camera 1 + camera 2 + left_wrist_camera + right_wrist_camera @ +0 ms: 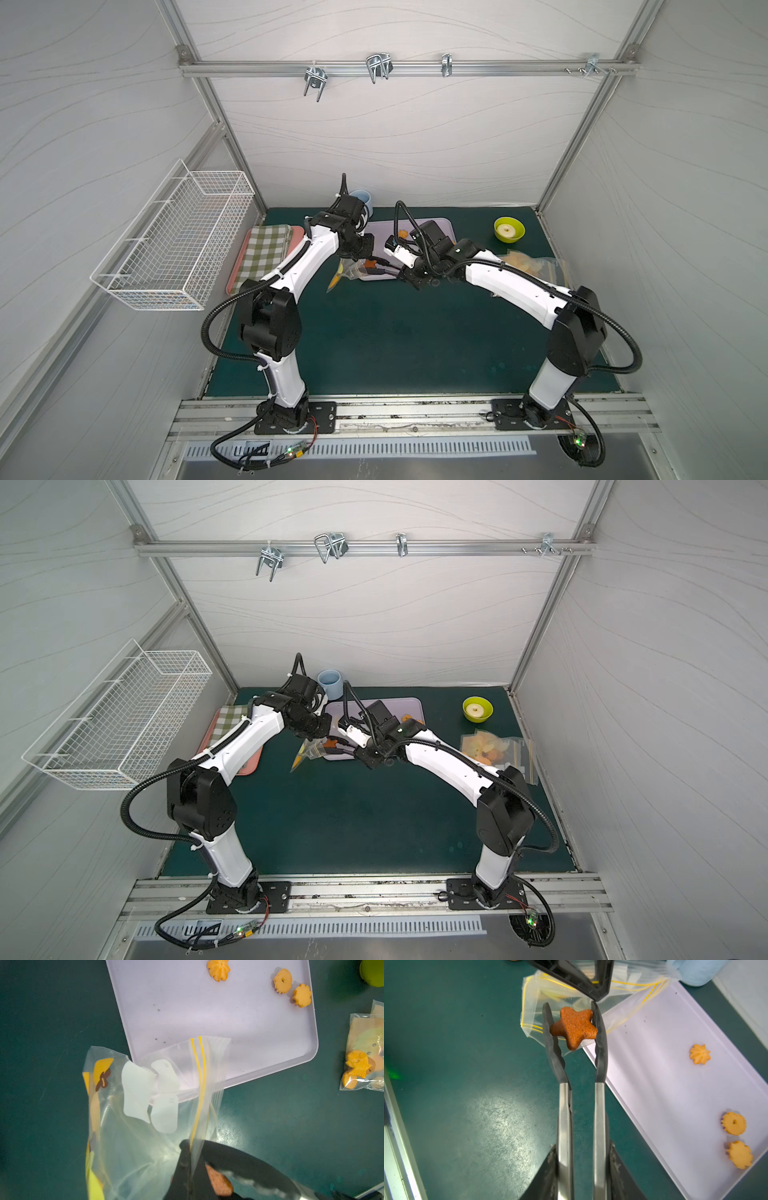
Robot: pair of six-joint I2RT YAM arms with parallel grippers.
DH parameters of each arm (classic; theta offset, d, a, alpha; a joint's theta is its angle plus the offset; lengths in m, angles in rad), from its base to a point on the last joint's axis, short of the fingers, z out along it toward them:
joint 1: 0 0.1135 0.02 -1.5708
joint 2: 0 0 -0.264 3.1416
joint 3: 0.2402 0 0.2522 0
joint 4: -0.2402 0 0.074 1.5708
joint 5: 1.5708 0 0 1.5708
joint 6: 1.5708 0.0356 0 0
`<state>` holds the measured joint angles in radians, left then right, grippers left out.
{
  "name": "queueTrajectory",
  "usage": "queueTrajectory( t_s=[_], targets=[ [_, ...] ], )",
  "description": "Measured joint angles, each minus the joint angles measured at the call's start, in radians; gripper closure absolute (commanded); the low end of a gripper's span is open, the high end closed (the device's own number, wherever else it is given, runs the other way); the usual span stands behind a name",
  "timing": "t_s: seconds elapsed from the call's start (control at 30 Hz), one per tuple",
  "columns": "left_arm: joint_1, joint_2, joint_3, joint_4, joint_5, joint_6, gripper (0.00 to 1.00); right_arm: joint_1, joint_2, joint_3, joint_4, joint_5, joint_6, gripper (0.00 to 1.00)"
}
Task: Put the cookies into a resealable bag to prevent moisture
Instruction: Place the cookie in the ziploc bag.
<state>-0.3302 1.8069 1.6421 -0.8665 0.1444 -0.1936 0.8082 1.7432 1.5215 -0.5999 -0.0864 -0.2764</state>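
**Star cookie** (pixel 574 1027): dark orange-brown, pinched between the tips of the tongs (pixel 599 1105) at the mouth of the bag (pixel 145 1147). Whether it is inside yet cannot be told.
**Right gripper** (pixel 581 1167): clamped on the tongs' handles.
**Left gripper** (pixel 190 1147): clenched on the bag's zip edge, holding it up over a corner of the tray (pixel 664 1084).
**Loose cookies** (pixel 700 1054): three on the tray, two close together by one edge.
**Handling:** the mouth looks narrow. Carry the star well past the yellow zip before easing the tongs.
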Motion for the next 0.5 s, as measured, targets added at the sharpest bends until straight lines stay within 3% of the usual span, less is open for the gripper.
queueTrajectory(
  t_s=[0.33,0.5],
  targets=[
    [-0.002,0.000,0.000,-0.006,0.023,0.000,1.00,-0.017,0.033,0.019,-0.003,-0.023,0.049,0.61],
    [-0.003,0.000,0.000,-0.002,0.027,0.000,1.00,-0.019,0.075,0.079,0.005,-0.082,0.077,0.52]
  ],
)
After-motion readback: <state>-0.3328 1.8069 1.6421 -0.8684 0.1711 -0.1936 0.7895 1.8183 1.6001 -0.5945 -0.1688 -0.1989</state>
